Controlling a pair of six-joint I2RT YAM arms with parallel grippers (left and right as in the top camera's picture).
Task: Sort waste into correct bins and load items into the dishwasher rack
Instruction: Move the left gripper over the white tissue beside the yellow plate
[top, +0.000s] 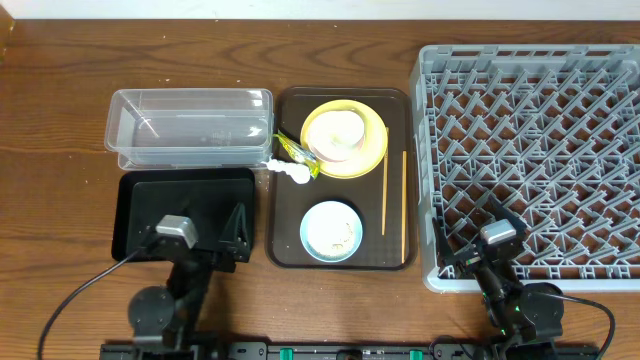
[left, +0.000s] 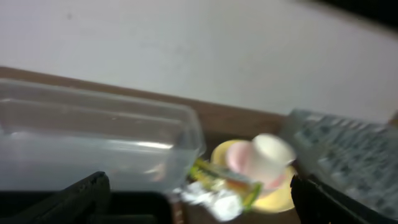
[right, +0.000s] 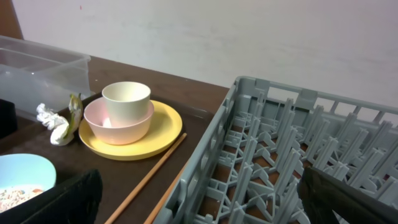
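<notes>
Waste: wrapper (top: 292, 151) and tissue (top: 287, 170) lay on the brown tray (top: 285, 225) beside the plate (top: 375, 150); crumbs (top: 335, 236) sat in the blue bowl (top: 306, 232).
Dishes: cup (right: 126, 99) nested in pink bowl (right: 118, 124) on the plate, 2 chopsticks (top: 385, 200) alongside, all near the rack (top: 530, 130), likely for loading.
Bins: tub (top: 190, 128) and black tray (top: 180, 195), left.
Left gripper (top: 195, 240): over black tray, wide open, holding nothing.
Right gripper (top: 497, 248): over rack's corner, likewise.

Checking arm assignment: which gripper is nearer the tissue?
Left. The left gripper hangs over the black tray beside the tissue; the right gripper is over the rack, beyond the brown tray.
</notes>
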